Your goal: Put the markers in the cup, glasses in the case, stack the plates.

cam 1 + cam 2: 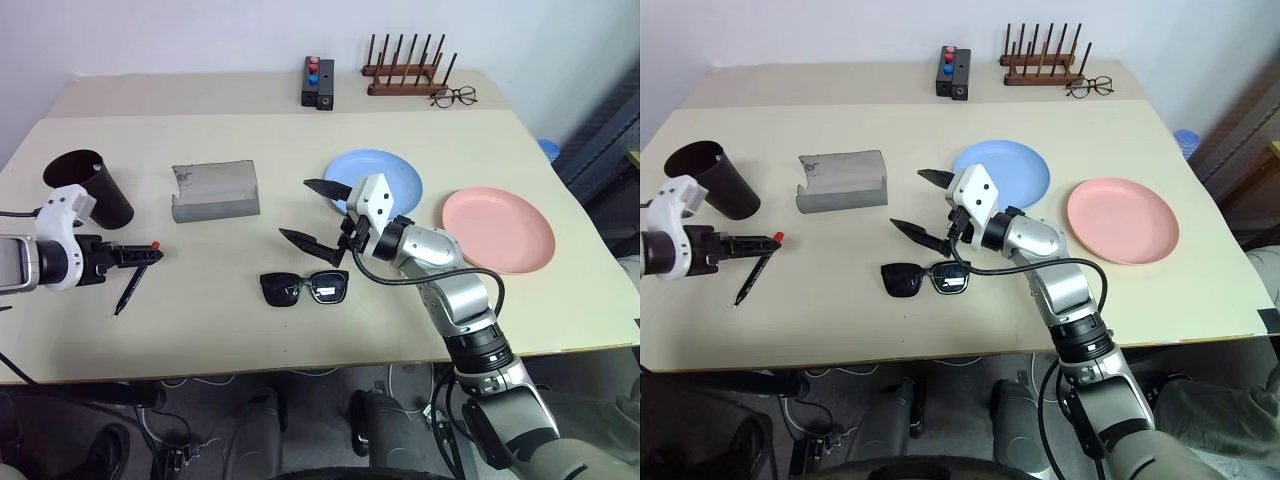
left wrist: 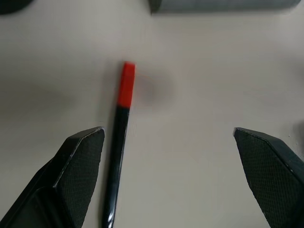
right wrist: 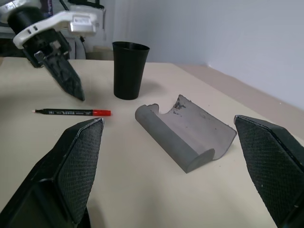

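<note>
A black marker (image 1: 131,283) with a red cap lies on the table at the left, in front of the dark cup (image 1: 88,185), which stands upright. My left gripper (image 2: 167,131) hovers over the marker, open, with the pen between its fingers and nearer one of them. The grey case (image 1: 214,190) lies open to the right of the cup. Black sunglasses (image 1: 304,288) rest near the table's front edge. Just above and behind them my right gripper (image 1: 295,210) is open and holds nothing. Behind it sits the light blue plate (image 1: 385,172), and the pink plate (image 1: 498,228) lies apart to its right.
At the back of the table stand a wooden peg rack (image 1: 405,72), thin clear-lens eyeglasses (image 1: 455,96) and a black box (image 1: 318,82) with red and blue buttons. The table's front edge runs just below the sunglasses.
</note>
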Motion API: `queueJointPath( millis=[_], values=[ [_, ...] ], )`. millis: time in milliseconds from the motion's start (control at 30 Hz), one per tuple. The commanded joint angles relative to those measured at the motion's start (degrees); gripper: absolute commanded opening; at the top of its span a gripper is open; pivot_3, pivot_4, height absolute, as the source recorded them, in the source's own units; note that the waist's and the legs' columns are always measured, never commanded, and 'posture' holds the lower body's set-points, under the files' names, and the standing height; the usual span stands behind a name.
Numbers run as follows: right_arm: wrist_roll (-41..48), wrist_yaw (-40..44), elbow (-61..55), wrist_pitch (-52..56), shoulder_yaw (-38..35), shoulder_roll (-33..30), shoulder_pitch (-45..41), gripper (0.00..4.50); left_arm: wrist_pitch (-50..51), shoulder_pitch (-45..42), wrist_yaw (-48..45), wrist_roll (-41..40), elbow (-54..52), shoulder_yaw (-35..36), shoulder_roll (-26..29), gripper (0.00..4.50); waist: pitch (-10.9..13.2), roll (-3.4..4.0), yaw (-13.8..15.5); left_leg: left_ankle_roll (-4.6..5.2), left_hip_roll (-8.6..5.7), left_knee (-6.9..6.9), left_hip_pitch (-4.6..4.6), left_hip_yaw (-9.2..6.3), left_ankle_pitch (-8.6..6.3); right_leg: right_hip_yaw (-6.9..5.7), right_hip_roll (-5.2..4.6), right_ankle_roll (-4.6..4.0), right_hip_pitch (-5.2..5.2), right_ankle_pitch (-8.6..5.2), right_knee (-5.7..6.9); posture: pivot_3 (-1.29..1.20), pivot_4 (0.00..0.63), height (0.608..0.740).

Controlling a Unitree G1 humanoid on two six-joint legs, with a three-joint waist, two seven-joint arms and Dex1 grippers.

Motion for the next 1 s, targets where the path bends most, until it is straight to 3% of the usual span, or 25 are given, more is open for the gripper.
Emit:
queueJointPath(
  millis=[33,267,600,700,933,1000],
  values=[
    [0.54,-0.41,-1.37,-0.77,-0.52,0.58,-0.44,4.50,-5.17,-5.95,-4.37,5.25,4.08,-8.63,2.25,4.48,0.00,0.00,0.06,-0.01,0.00,0.01,0.01,0.01,0.00,0.00,0.00,-0.01,0.01,0.00,0.00,0.00,0.150,0.740],
    [1.17,-0.19,-3.66,0.44,-0.97,-0.64,0.87,4.50,-17.26,-15.39,-16.73,17.05,16.22,-24.91,2.41,4.48,0.00,0.01,-0.11,0.07,0.00,-0.06,-0.05,0.08,0.04,0.02,0.00,0.00,-0.05,0.00,-0.08,0.00,0.150,0.740],
    [0.92,-0.61,-5.71,1.04,-0.80,-1.28,2.63,4.50,-26.19,-22.51,-27.33,28.92,30.27,-33.71,-3.82,4.48,0.01,-0.01,0.23,0.14,0.00,0.03,-0.16,0.06,0.09,0.01,0.00,-0.01,-0.08,-0.01,-0.06,0.00,0.150,0.740],
    [0.88,-0.75,-5.97,1.12,-0.79,-1.35,2.83,4.50,-26.12,-23.09,-30.67,30.97,31.40,-34.85,-5.09,3.67,0.02,-0.01,0.18,0.14,0.00,0.05,-0.15,0.05,0.09,0.01,-0.01,-0.01,-0.07,-0.01,-0.06,0.00,0.150,0.740],
    [0.79,-0.82,-6.03,1.10,-0.84,-1.64,2.94,4.50,-25.69,-22.86,-34.05,33.94,32.14,-34.39,-6.45,0.08,0.02,0.00,0.16,0.16,-0.01,0.05,-0.15,0.06,0.10,0.02,-0.02,-0.01,-0.06,-0.01,-0.05,0.00,0.150,0.740],
    [0.87,-0.73,-5.98,1.21,-0.82,-1.68,2.93,4.50,-25.78,-22.62,-34.57,34.51,32.08,-34.04,-6.51,0.03,0.02,0.00,0.13,0.16,-0.01,0.05,-0.15,0.05,0.09,0.02,-0.02,-0.01,-0.05,-0.01,-0.05,0.00,0.150,0.740]
  ],
)
